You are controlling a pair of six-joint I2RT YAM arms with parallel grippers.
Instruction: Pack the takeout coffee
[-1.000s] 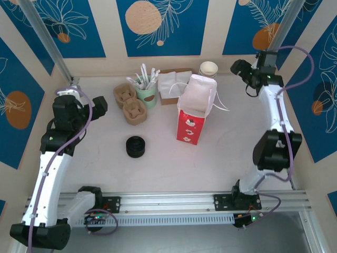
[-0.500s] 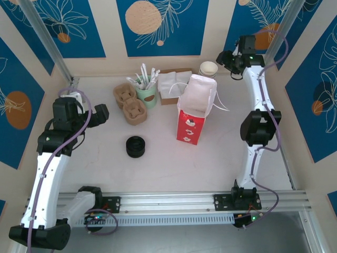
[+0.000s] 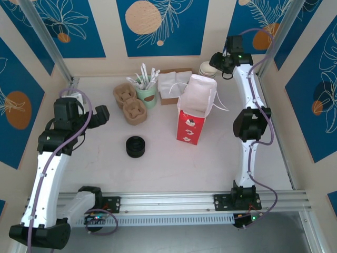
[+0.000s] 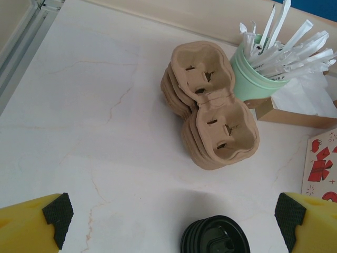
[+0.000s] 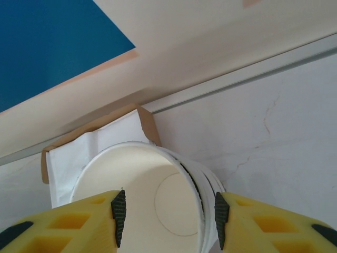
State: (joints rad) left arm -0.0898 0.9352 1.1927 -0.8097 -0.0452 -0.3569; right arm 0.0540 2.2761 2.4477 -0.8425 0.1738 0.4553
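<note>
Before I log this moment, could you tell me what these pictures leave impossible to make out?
Red bag contents: top view, its own walls hide the bottom.
Stack of black lids: left wrist view, bottom edge cuts it.
Whether the right gripper touches the top white cup: right wrist view, bottom edge cuts contact.

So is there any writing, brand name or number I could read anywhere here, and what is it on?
No text here can be read.
Red paper bag: printed pictures of gifts and hearts, no words.
Mint-green cup: a brown oval patch, too small to read.
Stack of black lids: raised marks on top, too blurred to read.
</note>
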